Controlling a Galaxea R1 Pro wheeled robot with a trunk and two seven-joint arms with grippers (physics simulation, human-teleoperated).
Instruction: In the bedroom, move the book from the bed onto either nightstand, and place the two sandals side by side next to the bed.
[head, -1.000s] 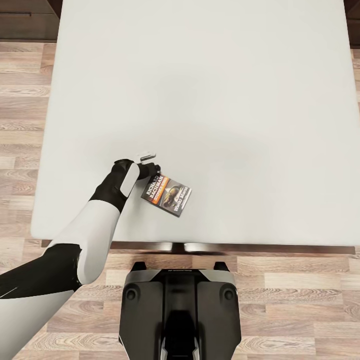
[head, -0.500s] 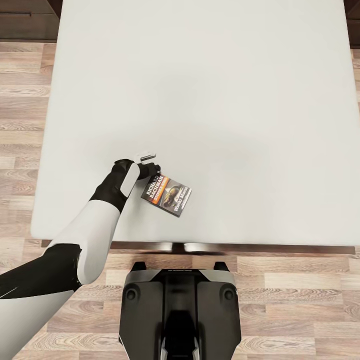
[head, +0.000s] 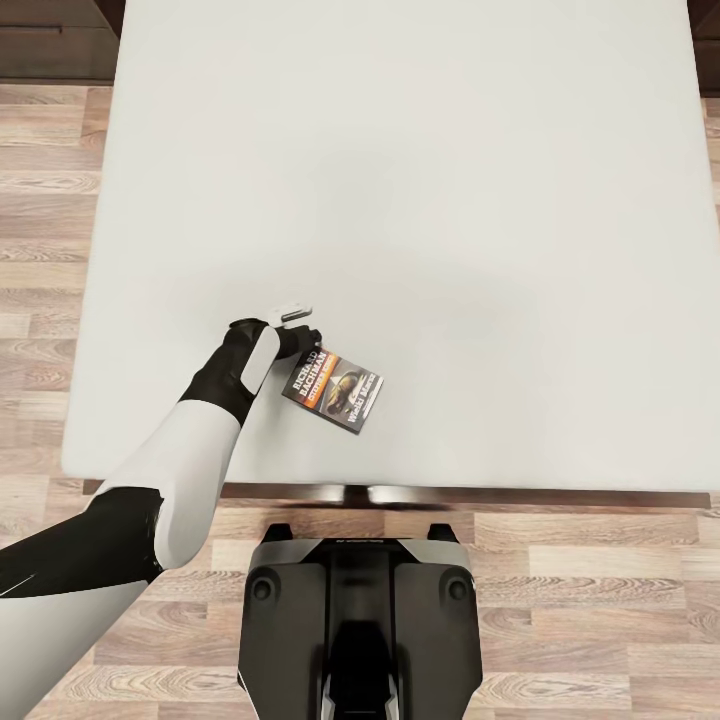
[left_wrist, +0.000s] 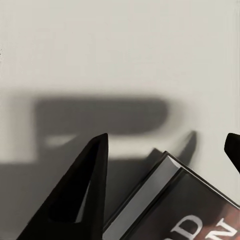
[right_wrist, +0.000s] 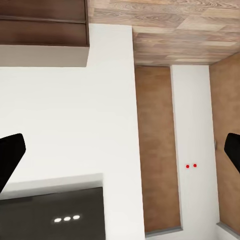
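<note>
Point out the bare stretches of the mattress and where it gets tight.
The bed is bare from its far edge down to the book, and across its whole right half. It is tight only near the foot, at the left, where the left gripper straddles the book's corner, its fingers apart.

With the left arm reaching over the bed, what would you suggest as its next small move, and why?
Probably close the left gripper on the book. In the left wrist view its open fingers straddle the book's corner, which lies flat on the bed, so a grasp seems ready before lifting.
</note>
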